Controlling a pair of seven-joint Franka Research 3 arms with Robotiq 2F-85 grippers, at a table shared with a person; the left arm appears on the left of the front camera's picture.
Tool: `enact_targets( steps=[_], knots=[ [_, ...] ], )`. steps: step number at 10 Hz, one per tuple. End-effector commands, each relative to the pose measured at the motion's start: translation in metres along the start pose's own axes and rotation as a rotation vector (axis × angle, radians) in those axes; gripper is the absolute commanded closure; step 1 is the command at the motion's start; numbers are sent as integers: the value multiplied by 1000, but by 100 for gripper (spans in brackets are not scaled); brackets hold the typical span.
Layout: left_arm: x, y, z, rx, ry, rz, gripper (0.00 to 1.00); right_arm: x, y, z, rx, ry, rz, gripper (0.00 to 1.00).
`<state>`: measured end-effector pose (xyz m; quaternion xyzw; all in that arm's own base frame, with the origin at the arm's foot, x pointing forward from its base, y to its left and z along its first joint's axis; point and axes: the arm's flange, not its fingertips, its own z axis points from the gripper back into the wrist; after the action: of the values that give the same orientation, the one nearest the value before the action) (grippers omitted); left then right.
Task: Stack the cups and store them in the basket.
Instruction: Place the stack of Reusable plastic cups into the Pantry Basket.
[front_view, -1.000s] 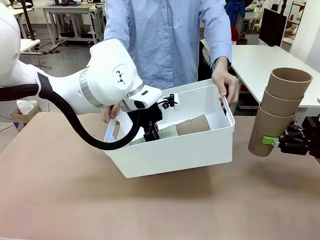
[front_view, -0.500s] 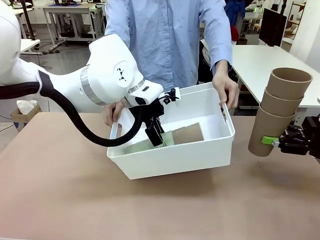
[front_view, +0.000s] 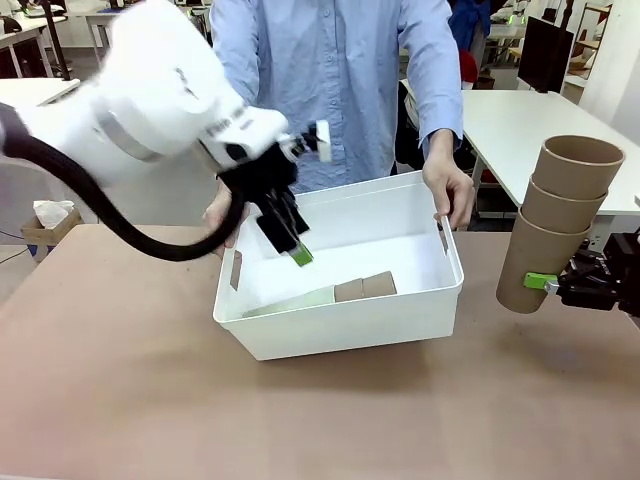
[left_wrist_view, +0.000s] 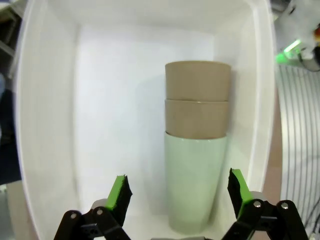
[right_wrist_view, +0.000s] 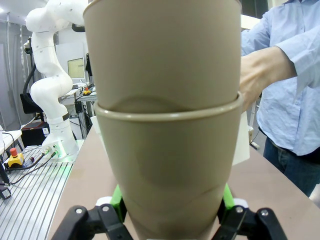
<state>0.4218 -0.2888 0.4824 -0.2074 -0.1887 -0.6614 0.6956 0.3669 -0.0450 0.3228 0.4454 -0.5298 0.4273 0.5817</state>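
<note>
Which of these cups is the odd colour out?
The pale mint green cup lying in the basket, two tan-brown cups nested inside it; the three cups in the right gripper are tan-brown too.

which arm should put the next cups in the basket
Right: the right gripper holds a stack of three tan cups beside the basket; the left gripper is open and empty above it.

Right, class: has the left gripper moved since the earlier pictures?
Yes. The left gripper has lifted up and slightly leftward, judged against the motionless stack of brown cups at the right.
</note>
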Motion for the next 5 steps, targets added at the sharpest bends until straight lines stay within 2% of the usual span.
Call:
enact_targets(
  steps=[1, 3, 5],
  knots=[
    [-36, -23, 48, 21, -75, -29, 0, 5, 1, 2, 2, 3, 12, 15],
    [-74, -36, 100, 72, -174, -30, 0, 5, 1, 2, 2, 3, 12, 15],
    [-136, -56, 153, 162, -266, -21, 0, 5, 1, 2, 2, 3, 12, 15]
  ],
)
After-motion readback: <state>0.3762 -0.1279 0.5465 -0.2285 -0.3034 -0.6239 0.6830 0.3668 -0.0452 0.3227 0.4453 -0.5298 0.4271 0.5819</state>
